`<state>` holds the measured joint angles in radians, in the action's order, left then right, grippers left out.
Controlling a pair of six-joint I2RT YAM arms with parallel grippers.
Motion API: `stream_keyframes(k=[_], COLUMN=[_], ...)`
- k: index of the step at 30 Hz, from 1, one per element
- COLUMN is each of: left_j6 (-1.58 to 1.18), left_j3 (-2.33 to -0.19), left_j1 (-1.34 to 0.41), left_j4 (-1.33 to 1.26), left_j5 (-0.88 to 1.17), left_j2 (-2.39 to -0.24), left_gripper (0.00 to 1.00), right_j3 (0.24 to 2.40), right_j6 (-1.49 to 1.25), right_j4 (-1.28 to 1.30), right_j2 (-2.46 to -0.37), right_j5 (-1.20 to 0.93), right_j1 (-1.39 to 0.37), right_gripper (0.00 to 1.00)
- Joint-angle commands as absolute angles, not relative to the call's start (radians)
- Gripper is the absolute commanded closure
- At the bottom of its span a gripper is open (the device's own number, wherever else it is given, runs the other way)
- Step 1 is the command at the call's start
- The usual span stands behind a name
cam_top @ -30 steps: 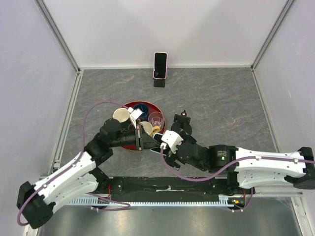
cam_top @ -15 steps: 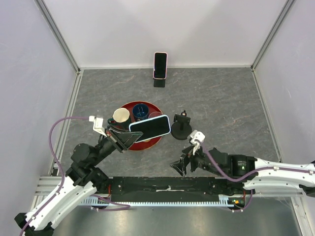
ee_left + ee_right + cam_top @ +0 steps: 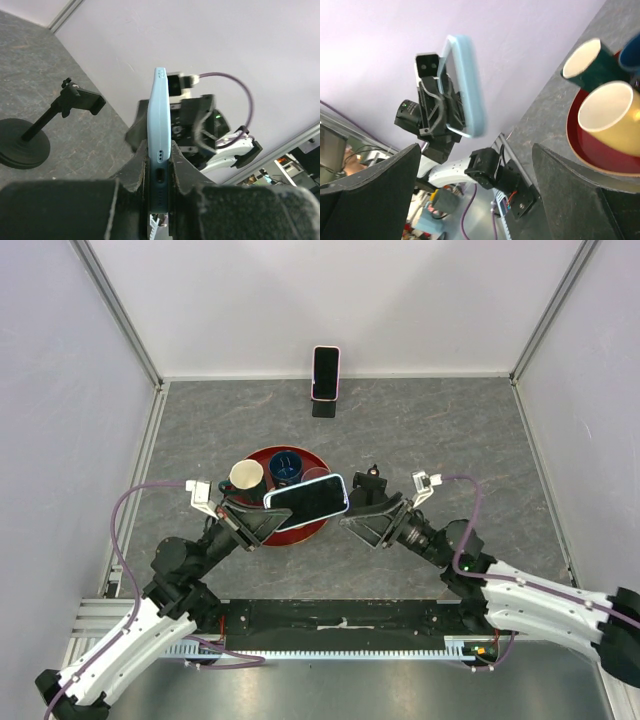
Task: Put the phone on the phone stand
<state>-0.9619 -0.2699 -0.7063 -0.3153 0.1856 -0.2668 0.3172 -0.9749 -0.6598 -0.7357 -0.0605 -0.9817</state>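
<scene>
Right now the phone (image 3: 306, 499) hangs in the air just left of the phone stand (image 3: 25, 142), pinched at one short end by the left gripper (image 3: 266, 513), whose jaws are clamped tight on its faces. The right gripper (image 3: 368, 515) hovers just in front of the phone stand, jaws spread fully and holding nothing, facing the phone's free end. The main risk, as I judge it, is the thin end-grip: the long body could pivot or slip during a handover or tilt. A careless sweep by either arm could also knock the light phone stand over.
</scene>
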Motion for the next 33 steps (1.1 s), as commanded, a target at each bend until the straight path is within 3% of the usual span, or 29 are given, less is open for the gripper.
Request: stream_keyframes(k=[1,4,11,18,26,28,33], left_j6=[-1.043,-1.057,-1.074,-1.094,-1.138,-1.143,-1.138], left_j3=[-0.252,-0.238,-0.219,-0.215,-0.160,-0.150,-0.155], left_j1=[-0.706,-0.706,-0.706,-0.704,-0.706,-0.706,-0.706], left_j4=[-0.500,-0.532,-0.584,-0.623,-0.767,-0.788,-0.723], left_j5=[0.176,0.173,0.176,0.196,0.218,0.224,0.235], left_j2=[-0.242,-0.245,-0.268,-0.319,-0.402,-0.410,-0.397], left_gripper=[0.98,0.98,0.98,0.98,0.98,0.98,0.98], right_j3=[0.222,0.242,0.327,0.347,0.408,0.400,0.382], right_j6=[-1.187,-1.163,-1.052,-1.014,-0.994,-0.996,-0.939], right_j4=[-1.187,-1.259,-1.007,-1.040,-1.045,-1.049,-1.031], right_j2=[-0.878,-0.920,-0.893,-0.943,-1.022,-1.026,-0.987], right_j5=[-0.191,-0.196,-0.085,-0.018,-0.006,0.021,0.005], right_j1=[-0.957,-0.959,-0.982,-1.008,-1.032,-1.034,-1.031], right_gripper=[0.02,0.02,0.03,0.15,0.40,0.56,0.85])
